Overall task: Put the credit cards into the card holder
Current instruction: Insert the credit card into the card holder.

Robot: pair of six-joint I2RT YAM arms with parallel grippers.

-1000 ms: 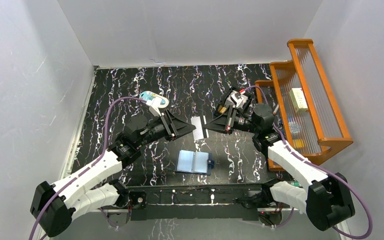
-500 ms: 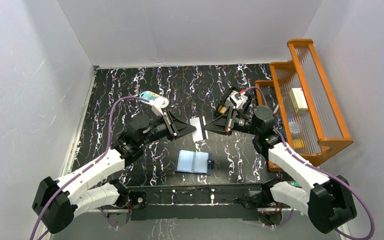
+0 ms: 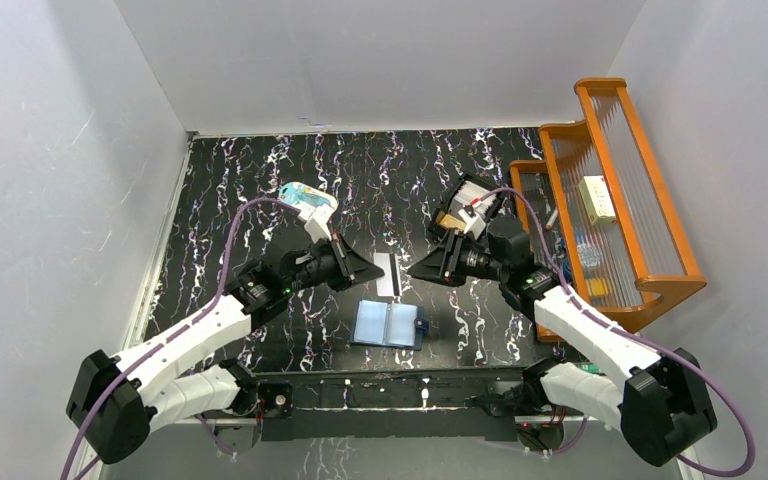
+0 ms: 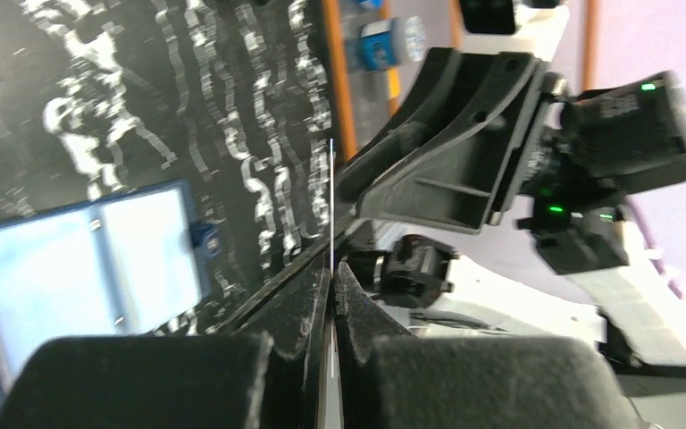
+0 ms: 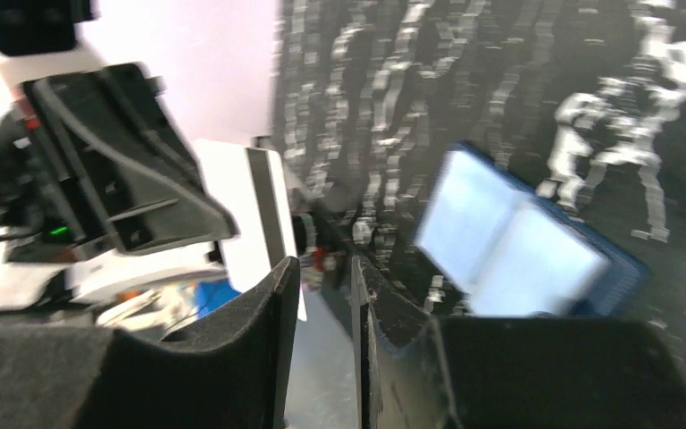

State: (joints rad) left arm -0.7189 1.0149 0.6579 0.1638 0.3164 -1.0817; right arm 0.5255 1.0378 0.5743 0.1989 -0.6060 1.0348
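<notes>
Card (image 3: 390, 283) is pinched by left gripper (image 3: 376, 270) mid-frame; right gripper (image 3: 413, 273) is kept barely parted, empty. Next it's gotta be angled into card holder (image 3: 390, 325) below, imo.

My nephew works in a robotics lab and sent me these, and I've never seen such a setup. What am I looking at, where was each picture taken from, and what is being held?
These are two robot arms bolted at the near edge of a black marbled table. The wide picture comes from a fixed camera above and behind them. The other two come from a small camera on each wrist, showing that arm's own fingers up close. On the table lie an open blue card holder, a pale-blue-and-white oval item and a small black tray; a wooden rack stands at the right. The left tool pinches a white card with a dark stripe; its wrist camera sees that card edge-on, as a thin line. The right tool faces it, fingers slightly apart, holding nothing.
</notes>
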